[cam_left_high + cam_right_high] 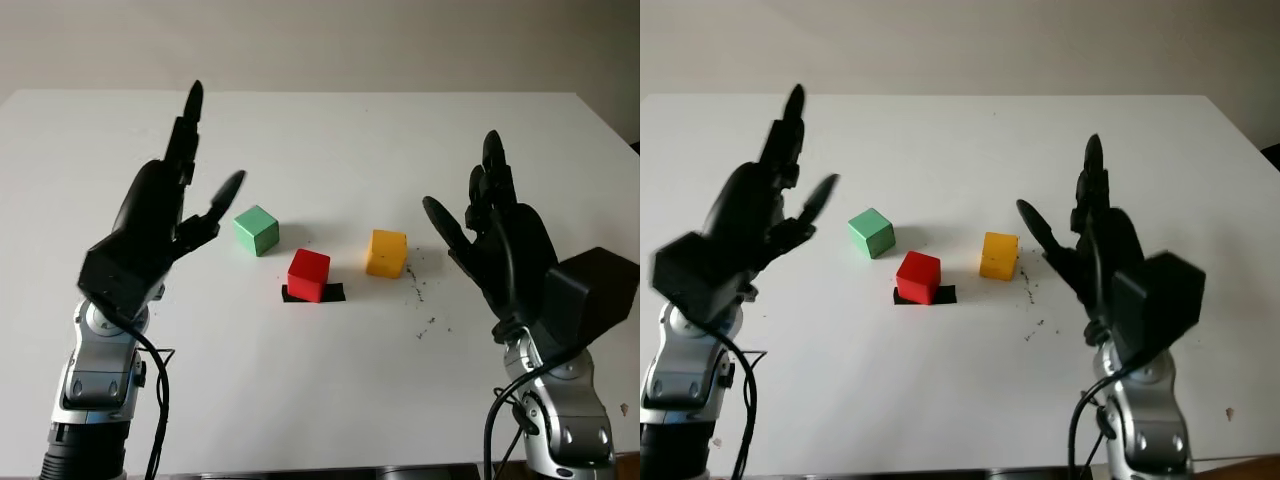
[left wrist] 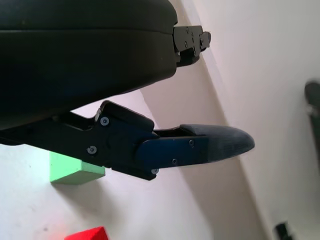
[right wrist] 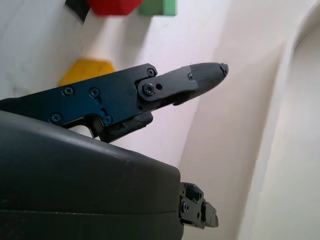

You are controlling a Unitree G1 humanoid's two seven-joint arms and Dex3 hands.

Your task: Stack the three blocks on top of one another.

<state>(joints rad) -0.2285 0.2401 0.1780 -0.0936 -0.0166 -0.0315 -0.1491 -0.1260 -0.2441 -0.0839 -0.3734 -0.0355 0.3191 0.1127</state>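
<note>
Left eye view: black left hand (image 1: pixel 165 215) raised above white table (image 1: pixel 320 400), open, holding nothing. Green cube block (image 1: pixel 256 230) just right of it, then red cube block (image 1: pixel 308 274) (sitting on black tape patch (image 1: pixel 335 293)), then yellow cube block (image 1: pixel 386 253); all apart, unstacked. Black right hand (image 1: pixel 495 240) raised, open, empty.
</note>
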